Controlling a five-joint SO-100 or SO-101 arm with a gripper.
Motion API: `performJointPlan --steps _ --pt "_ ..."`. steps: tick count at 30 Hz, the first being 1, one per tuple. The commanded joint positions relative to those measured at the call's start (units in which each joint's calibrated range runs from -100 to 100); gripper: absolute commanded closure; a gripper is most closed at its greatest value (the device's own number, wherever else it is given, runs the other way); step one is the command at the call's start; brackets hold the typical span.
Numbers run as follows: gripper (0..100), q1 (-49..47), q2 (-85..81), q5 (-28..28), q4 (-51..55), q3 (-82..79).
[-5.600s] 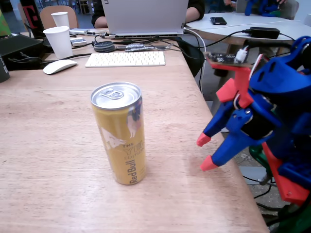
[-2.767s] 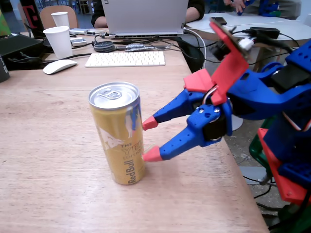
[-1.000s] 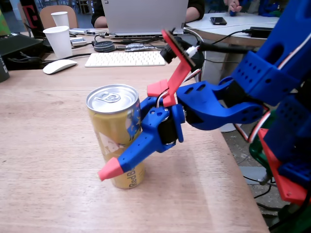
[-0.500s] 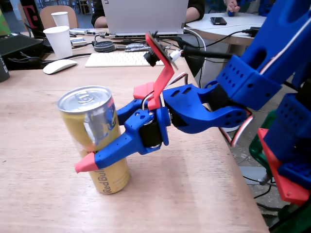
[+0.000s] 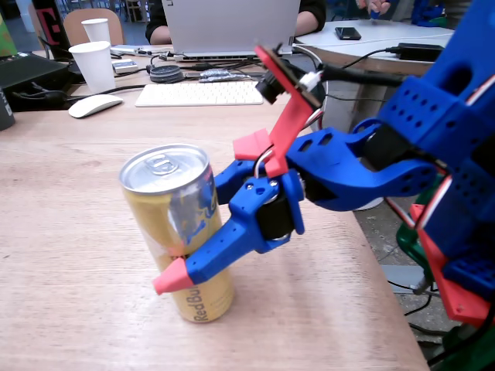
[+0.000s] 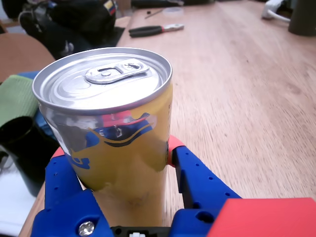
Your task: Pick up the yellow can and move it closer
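The yellow can [image 5: 176, 232] stands near the middle of the wooden table [image 5: 69, 193] in the fixed view, leaning slightly with its silver top to the left. My blue gripper [image 5: 186, 247] with red fingertips is shut on the can's middle, coming in from the right. One finger [image 5: 209, 259] crosses the front of the can; the other is mostly hidden behind it. In the wrist view the can [image 6: 111, 123] fills the space between both fingers of the gripper [image 6: 114, 150]. Whether its base touches the table I cannot tell.
Two white paper cups [image 5: 94, 66] [image 5: 97, 29], a mouse [image 5: 94, 106], a keyboard [image 5: 199, 93] and a laptop [image 5: 232, 27] sit at the table's far end. The table's right edge [image 5: 363, 255] runs under my arm. Pliers [image 6: 155, 29] lie farther off in the wrist view.
With the gripper shut on it, the can swung left and tilted half a second ago. It has now come back right, lower in the view and more upright.
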State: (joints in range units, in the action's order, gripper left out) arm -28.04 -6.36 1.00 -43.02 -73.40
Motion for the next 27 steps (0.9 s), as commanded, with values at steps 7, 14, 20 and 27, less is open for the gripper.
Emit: performJointPlan --steps 7,14,20,27 --pt "72 1.98 -30.95 0.2 23.15 -0.17" --pt "72 2.15 -50.25 -3.57 44.42 -0.27" --pt "72 9.6 -61.48 -3.57 55.09 -1.97" --pt "72 12.98 -74.95 -3.57 58.29 -11.12"
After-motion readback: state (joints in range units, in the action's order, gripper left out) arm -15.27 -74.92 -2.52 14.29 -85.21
